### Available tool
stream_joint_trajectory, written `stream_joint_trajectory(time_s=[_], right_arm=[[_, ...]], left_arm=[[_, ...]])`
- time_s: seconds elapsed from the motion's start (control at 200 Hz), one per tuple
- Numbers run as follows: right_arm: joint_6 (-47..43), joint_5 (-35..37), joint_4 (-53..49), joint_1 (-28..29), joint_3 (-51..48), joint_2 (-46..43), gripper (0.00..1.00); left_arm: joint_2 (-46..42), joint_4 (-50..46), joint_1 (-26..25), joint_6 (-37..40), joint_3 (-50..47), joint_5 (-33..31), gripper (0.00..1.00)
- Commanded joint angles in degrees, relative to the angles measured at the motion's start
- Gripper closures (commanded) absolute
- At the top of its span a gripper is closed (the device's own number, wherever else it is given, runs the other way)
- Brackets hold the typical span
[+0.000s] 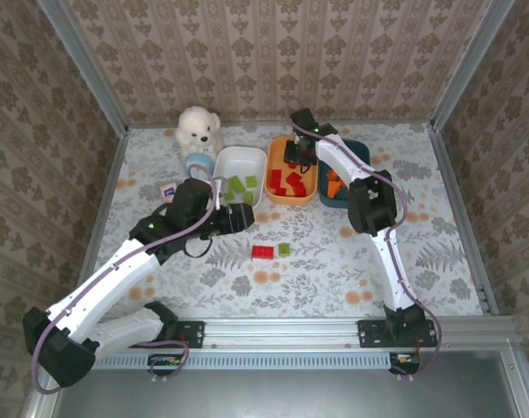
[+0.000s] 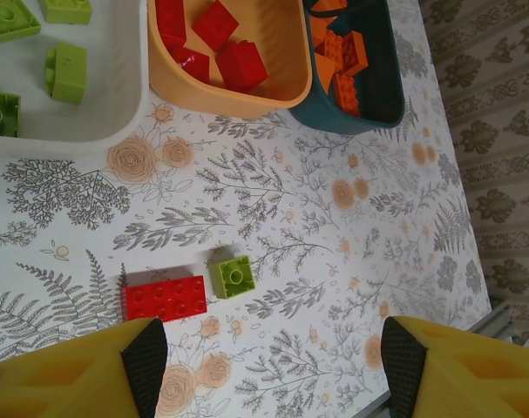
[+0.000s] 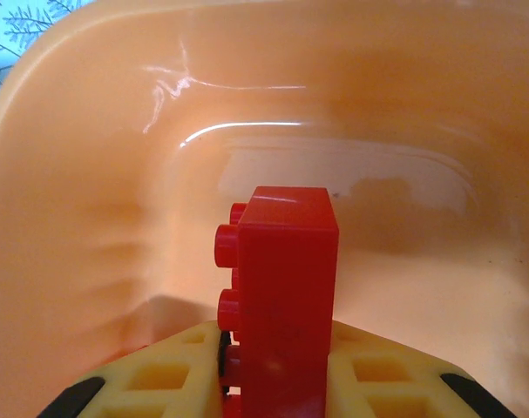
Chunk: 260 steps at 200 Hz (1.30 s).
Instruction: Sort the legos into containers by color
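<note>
Your right gripper (image 3: 277,383) clamps a red brick (image 3: 281,287) on its side inside the orange dish (image 3: 403,131).
If you release unevenly, it may cling to a finger or tumble over the rim. Your left gripper (image 2: 273,366) hangs open and empty above the loose red brick (image 2: 166,298) and green brick (image 2: 232,276).

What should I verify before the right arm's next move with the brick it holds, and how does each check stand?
1. Right gripper closed on the held red brick: ok.
2. Held brick is inside the orange dish, matching the other red bricks there: ok.
3. Held brick low enough for a gentle release: cannot tell.
4. Left gripper open and above the table, away from the orange dish: ok.
5. All bricks sorted: not ok; a loose red brick and a green brick lie on the table.
</note>
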Motion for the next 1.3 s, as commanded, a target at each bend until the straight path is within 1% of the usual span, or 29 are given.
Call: stream_joint_trajectory(time_s=[0.0, 0.155, 0.225, 0.46, 0.56, 0.66, 0.725, 0.785, 0.855, 0.92, 1.065, 1.165, 1.295], right_arm=[[1.61, -1.54, -3.79, 0.21, 4.05, 2.63, 0.7], [1.72, -3.48, -4.24, 0.14, 4.28, 3.06, 0.7], [1.59, -4.96, -3.93, 0.24, 4.7, 3.29, 0.68], [1.82, -7.56, -4.17, 0.23, 6.35, 2.9, 0.52], [1.64, -7.19, -4.9, 0.24, 7.21, 0.88, 0.52], [0.71, -6.28, -4.21, 0.48, 6.5, -4.01, 0.53], [-0.48, -5.04, -3.33, 1.0, 4.63, -8.85, 0.54], [-0.64, -4.11, -1.27, 1.19, 0.03, -14.67, 0.54], [-0.24, -3.54, 2.62, 1.41, -9.05, -23.36, 0.54], [-0.25, -3.19, 7.28, 2.1, -20.28, -32.9, 0.54], [0.54, -4.07, 13.23, 3.28, -43.45, -52.47, 0.54], [1.62, -5.74, 12.82, 3.97, -55.42, -65.14, 0.53], [2.23, -8.53, 9.22, 4.62, -65.79, -80.94, 0.5]], left_arm=[[0.24, 0.5, -0.39, 1.44, 0.67, -0.07, 0.31], [1.16, 0.52, -0.46, 1.96, 1.37, -0.05, 0.31], [1.14, 0.6, -0.55, 1.95, 1.38, -0.08, 0.31], [0.69, 0.13, -1.24, 1.96, 1.43, -0.65, 0.31], [0.66, -0.91, -1.55, 2.61, 1.77, -1.24, 0.31], [1.58, -2.4, -1.73, 4.54, 2.48, -1.21, 0.31], [2.88, -3.06, -1.82, 6.03, 3.11, -0.63, 0.31], [5.04, -3.7, -1.95, 7.47, 4.08, 0.14, 0.31], [8.39, -4.49, -2.39, 9.51, 5.49, 1.0, 0.31], [11.77, -4.83, -3.23, 12.29, 6.89, 1.42, 0.3], [21.2, -8.5, -4.54, 21.51, 11.93, 2.26, 0.29], [28.76, -11.98, -6.15, 25.9, 16.74, 2.41, 0.28], [36.35, -13.46, -9.13, 25.78, 21.19, 1.88, 0.28]])
